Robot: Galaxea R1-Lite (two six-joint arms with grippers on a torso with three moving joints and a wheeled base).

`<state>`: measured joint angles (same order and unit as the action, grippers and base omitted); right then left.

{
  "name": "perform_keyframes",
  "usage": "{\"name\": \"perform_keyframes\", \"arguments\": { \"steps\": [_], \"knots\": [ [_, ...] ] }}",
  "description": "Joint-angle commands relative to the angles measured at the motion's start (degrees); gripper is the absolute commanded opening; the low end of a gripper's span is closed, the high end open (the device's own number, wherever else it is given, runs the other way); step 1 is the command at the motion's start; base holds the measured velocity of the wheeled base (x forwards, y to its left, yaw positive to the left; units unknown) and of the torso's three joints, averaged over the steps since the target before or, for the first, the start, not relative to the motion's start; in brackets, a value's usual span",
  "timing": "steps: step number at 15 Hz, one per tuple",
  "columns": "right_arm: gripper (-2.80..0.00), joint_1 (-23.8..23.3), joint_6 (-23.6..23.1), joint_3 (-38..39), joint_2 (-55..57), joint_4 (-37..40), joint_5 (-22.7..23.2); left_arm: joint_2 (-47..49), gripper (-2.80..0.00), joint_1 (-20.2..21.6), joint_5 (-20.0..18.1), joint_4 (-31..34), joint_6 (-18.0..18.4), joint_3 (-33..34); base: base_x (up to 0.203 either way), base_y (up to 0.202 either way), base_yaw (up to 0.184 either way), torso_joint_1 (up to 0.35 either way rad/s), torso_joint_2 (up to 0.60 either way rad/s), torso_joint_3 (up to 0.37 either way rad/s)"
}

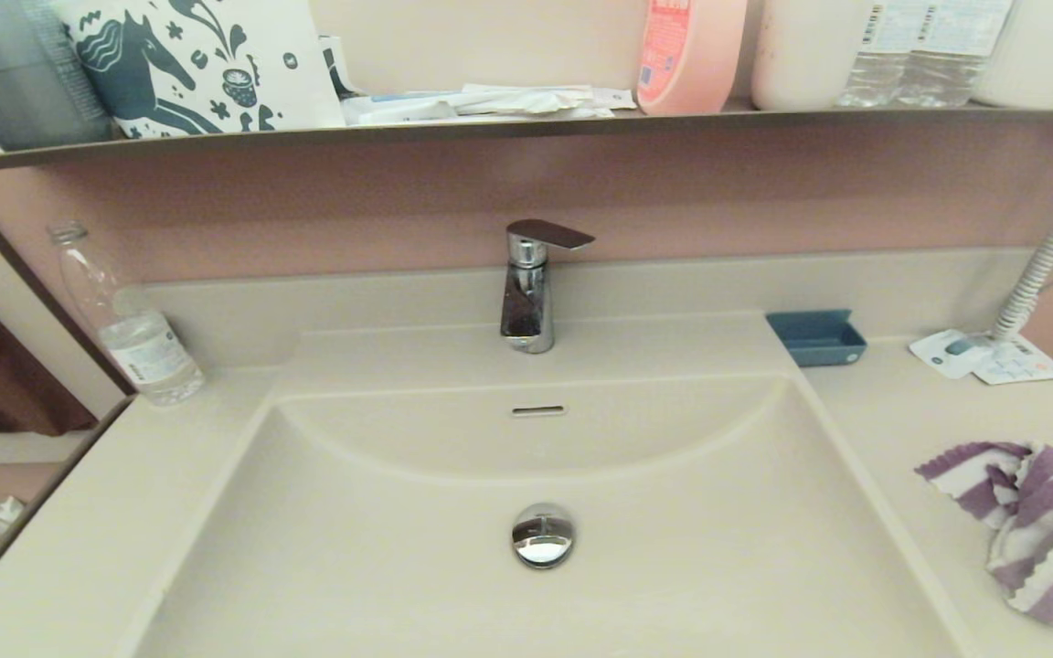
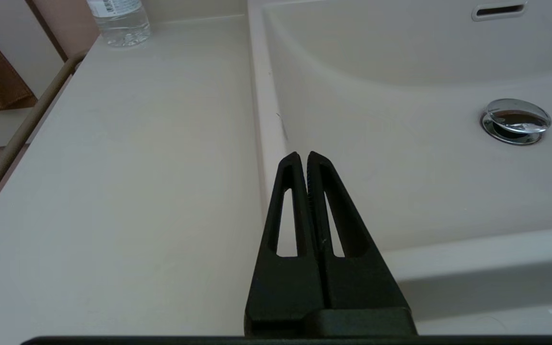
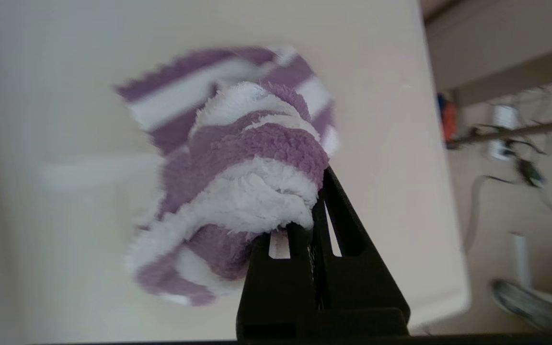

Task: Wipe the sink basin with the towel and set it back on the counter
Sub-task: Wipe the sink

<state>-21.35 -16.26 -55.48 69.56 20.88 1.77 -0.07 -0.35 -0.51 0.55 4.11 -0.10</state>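
The right gripper (image 3: pixel 304 211) hangs over the right end of the counter (image 1: pixel 892 420), its black fingers (image 3: pixel 338 215) pinching a bunched fold of the towel (image 3: pixel 237 163). The purple and white striped cloth droops from the grip above the counter, near its right edge and well clear of the sink basin (image 1: pixel 673 567). The left gripper (image 2: pixel 303 157) is parked above the counter's left side, right at the basin's left rim, with its fingers (image 2: pixel 290 191) pressed together on nothing. The basin lies bare, with the chrome drain plug (image 1: pixel 542 535) at its middle and the overflow slot (image 1: pixel 537 410) in its curved back wall. A faucet (image 1: pixel 531 288) stands at the counter's back edge, a small blue tray (image 1: pixel 817 338) near the basin's back right corner, and a water bottle (image 1: pixel 129 320) at the counter's back left corner.
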Motion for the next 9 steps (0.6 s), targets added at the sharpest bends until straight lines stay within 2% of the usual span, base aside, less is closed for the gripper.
{"name": "perform_keyframes", "arguments": {
  "steps": [1,3,6,9],
  "knots": [
    [-2.8,-1.18,-1.93,0.02,1.95,0.3,-1.17,0.07,-2.8,0.0,0.05,0.06,0.02,0.01,0.0,0.0,0.0,0.0,0.0,0.0],
    [-2.8,-1.51,-3.87,0.62,2.75,0.96,-0.87,0.07,-2.8,0.0,-0.01,-0.02,0.02,0.01,0.0,0.0,0.0,0.0,0.0,0.0],
    [-2.8,-1.38,-6.3,3.33,3.33,4.05,2.04,0.07,-2.8,0.0,-0.02,0.07,0.02,0.01,0.0,0.0,0.0,0.0,0.0,0.0],
    [-2.8,-2.2,-8.33,3.87,6.83,3.77,2.01,0.07,-2.8,0.0,-0.02,0.05,0.02,0.01,0.0,0.0,0.0,0.0,0.0,0.0]
  ]
}}
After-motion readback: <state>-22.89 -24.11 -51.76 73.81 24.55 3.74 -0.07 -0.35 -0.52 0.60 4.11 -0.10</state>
